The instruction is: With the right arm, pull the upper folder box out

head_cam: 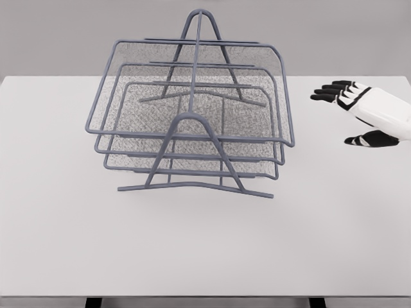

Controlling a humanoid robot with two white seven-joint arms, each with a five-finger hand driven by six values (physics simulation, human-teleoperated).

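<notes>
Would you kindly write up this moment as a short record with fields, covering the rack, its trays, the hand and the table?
surface: white table
rack: grey wire frame with three stacked mesh trays, standing at the table's middle
upper tray: seated in the rack, not pulled out
right hand: at the right edge, fingers spread, holding nothing, apart from the rack
left hand: not in view
task state: pull not yet begun

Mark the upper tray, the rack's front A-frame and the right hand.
upper tray (192,136): head view, on its front rim wire.
front A-frame (190,117): head view, on its rounded apex.
right hand (376,110): head view, on the white back, fingers spread.
</notes>
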